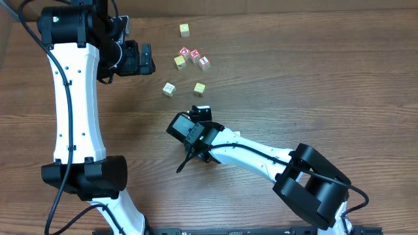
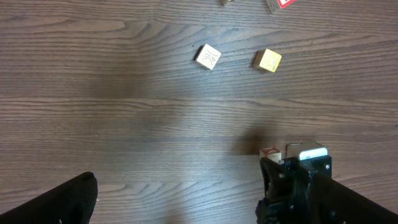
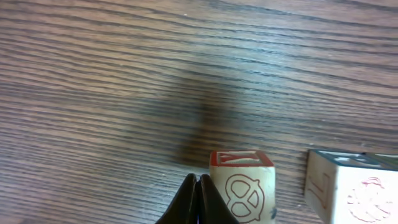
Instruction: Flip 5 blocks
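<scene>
The right gripper point(image 3: 197, 194) rests pinched closed, holding nothing.
A red-topped block point(image 3: 244, 185) sits just beside its tips, a pale block point(image 3: 349, 188) next over; a cream block point(image 1: 169, 89) and a yellow block point(image 1: 199, 89) lie beyond; the left gripper point(image 1: 148, 59) is spread wide, well apart.

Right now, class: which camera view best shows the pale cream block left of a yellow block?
Left wrist: the cream block is large enough to show its line drawing. Overhead shows it tiny, drawing unreadable. Right wrist does not show it.
</scene>
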Tool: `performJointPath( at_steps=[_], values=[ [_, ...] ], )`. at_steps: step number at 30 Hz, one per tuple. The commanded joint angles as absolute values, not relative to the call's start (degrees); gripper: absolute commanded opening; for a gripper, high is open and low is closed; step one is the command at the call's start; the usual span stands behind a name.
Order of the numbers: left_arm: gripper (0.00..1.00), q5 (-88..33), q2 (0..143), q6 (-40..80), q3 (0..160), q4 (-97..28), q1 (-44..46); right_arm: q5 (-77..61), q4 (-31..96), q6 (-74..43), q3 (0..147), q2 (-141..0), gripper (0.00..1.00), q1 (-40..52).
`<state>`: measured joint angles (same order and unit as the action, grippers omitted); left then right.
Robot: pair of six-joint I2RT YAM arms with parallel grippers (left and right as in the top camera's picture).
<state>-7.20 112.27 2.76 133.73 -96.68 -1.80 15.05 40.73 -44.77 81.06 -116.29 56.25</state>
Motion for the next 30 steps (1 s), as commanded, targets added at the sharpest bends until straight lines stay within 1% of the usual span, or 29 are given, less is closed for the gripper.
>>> performJointPath(
  at_steps=[1,30],
  values=[
    [1.0,-6.9,112.8,2.1,133.5,-96.8,-1.5,17.1,41.1,-44.5,81.3,-115.3,0.04,56.2],
    [1.0,-6.9,112.8,2.1,133.5,-96.8,-1.5,21.4,44.1,-44.6,81.3,-115.3,0.04,56.2]
  ],
)
